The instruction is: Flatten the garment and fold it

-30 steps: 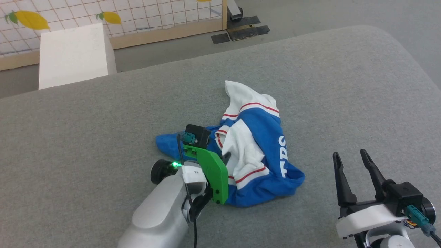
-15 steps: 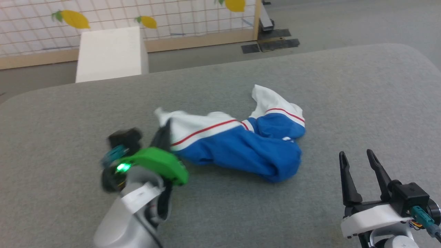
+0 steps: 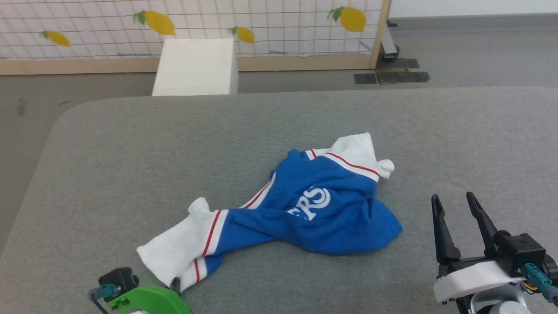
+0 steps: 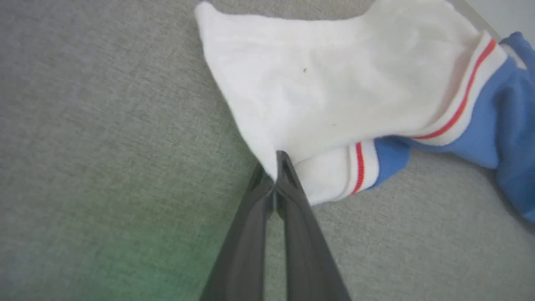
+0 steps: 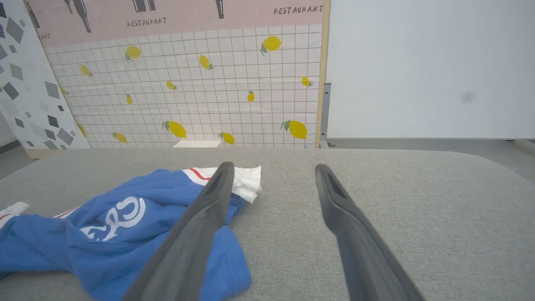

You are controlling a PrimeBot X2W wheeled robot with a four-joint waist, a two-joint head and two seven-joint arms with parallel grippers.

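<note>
Here, grey cloth surface (image 3: 130, 152) under the garment (image 3: 322, 209) — lemon-print wall (image 3: 279, 17) behind

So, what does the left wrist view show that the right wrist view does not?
Left wrist view: the left tool shut on the edge of the white sleeve of the jersey, with the red piping seen close up. Right wrist view: the open right tool, the jersey's white letters and the lemon-print panel behind. Both: the blue jersey lying on the grey fabric surface.
</note>
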